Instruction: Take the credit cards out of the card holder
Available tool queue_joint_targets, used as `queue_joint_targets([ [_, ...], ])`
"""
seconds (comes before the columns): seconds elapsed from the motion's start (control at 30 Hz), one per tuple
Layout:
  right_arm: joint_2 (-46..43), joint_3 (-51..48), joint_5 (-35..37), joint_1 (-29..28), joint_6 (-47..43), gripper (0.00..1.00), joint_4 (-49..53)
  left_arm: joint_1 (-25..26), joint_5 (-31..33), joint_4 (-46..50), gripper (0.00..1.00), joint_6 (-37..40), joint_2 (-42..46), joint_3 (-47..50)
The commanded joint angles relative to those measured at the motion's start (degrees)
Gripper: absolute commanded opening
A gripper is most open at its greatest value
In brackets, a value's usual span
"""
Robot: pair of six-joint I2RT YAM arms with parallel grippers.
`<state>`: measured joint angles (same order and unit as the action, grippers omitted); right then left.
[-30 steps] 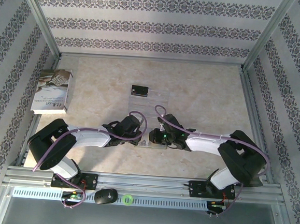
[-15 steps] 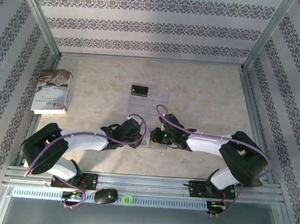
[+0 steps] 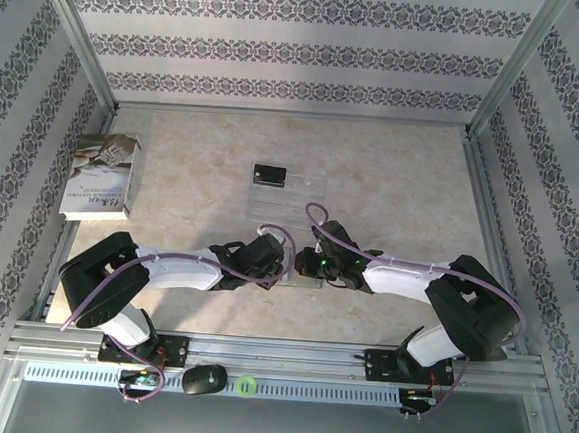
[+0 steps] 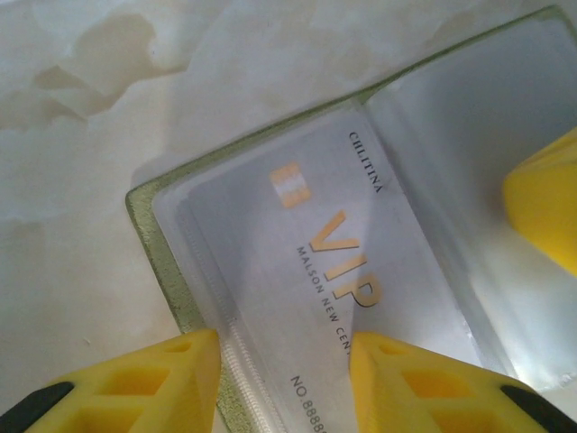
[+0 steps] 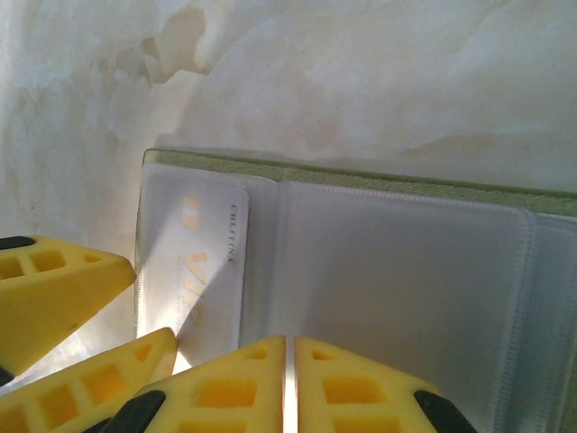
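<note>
Overhead, both arms fold inward from their bases at the near edge of the pale marbled table [image 3: 403,175]; each elbow juts outward and each forearm lies low and nearly level, so the two wrists almost meet near the middle of the table, toward its near side. Between them lies the small yellow-green folding card holder [image 5: 397,271], spread open with its grey-beige clear-pocketed inside facing up.

The left gripper [image 4: 284,383] points down at the holder with its yellow fingers [image 4: 135,383] parted and nothing clamped between them; one tip hangs over the pocket's stitched outer edge, the other over the face of the silvery-white rectangular card with gold "VIP" print [image 4: 306,262]; whether either tip touches I cannot tell. That card sits in the holder's half on the left gripper's side.

The right gripper [image 5: 288,388] comes in from the right with its two yellow fingers pressed flat together, gripping nothing visible; its tips are low over the holder's inner face near the fold, just beside the left gripper.

Farther off, the black rectangular card with a small light mark [image 3: 270,177] lies out of the holder on the far left corner of a clear plastic sheet [image 3: 296,202]; a white-grey book [image 3: 102,177] rests at the far left of the table, well apart.
</note>
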<state>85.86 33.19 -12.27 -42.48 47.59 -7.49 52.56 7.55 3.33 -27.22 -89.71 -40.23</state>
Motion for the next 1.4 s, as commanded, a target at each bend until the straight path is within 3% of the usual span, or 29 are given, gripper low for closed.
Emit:
queue_joint_targets([
  [0.0,-1.2,-0.5,0.2,0.4,-1.6,0.12,0.5,0.7,-0.6,-0.7,0.43,-0.4,-1.1,-0.4],
  [0.3,-1.0,0.0,0.2,0.2,-1.9,0.12,0.5,0.8,-0.4,0.0,0.43,-0.9,4.4,0.4],
  [0.7,-0.2,1.4,-1.3,-0.1,-3.1,0.13,1.1,1.1,-2.6,-2.1,0.44,-2.5,-0.7,0.9],
  [0.97,1.7,3.4,-2.4,-1.7,-3.5,0.14,1.2,1.0,-3.3,-2.2,0.29,-2.8,0.5,3.0],
  [1.37,5.9,3.6,-5.0,-0.9,-1.7,0.14,-1.7,1.0,-3.2,-2.0,0.3,-3.1,1.5,4.0],
])
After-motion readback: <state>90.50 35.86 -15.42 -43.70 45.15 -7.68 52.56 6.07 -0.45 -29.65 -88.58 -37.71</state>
